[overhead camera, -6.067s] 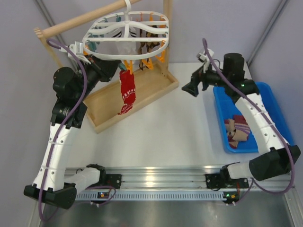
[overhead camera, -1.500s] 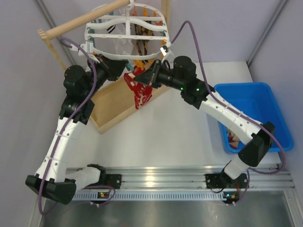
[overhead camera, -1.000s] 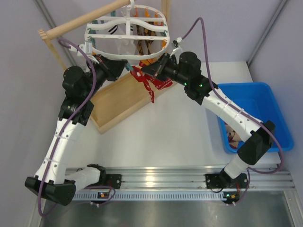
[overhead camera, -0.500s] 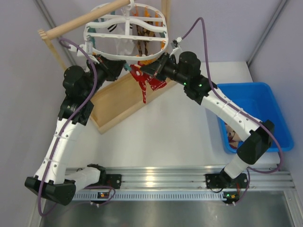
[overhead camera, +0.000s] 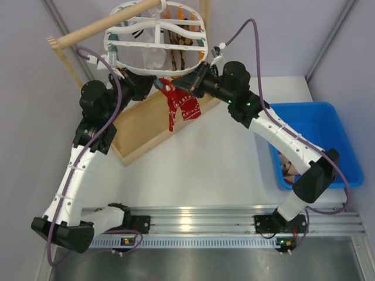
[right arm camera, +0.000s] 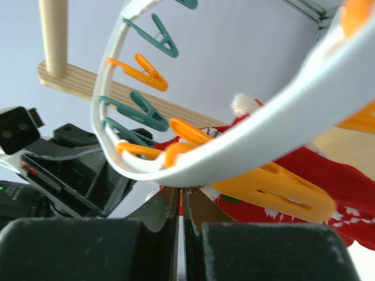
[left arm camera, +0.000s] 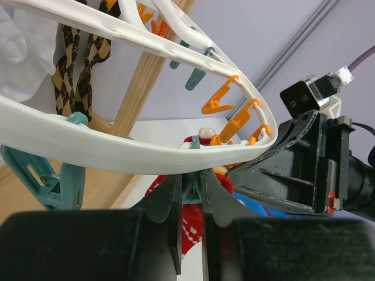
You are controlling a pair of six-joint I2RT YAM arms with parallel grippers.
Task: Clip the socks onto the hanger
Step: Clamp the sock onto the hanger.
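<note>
Red sock (overhead camera: 183,108) hangs under the hanger (left arm camera: 88,149), pinched in the closed right tool (right arm camera: 181,196); left tool (left arm camera: 191,178) squeezes a teal clip (left arm camera: 188,192).

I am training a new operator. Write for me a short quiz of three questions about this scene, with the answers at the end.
1. True or false: some socks lie in the blue bin.
2. Which side grips the red sock under the hanger? A) left B) right C) neither
3. Fill in: the clip between the fingers of the left end effector is ____ in colour.

Key: 1 true. 2 B, the right end effector, closed on it. 3 teal.
</note>
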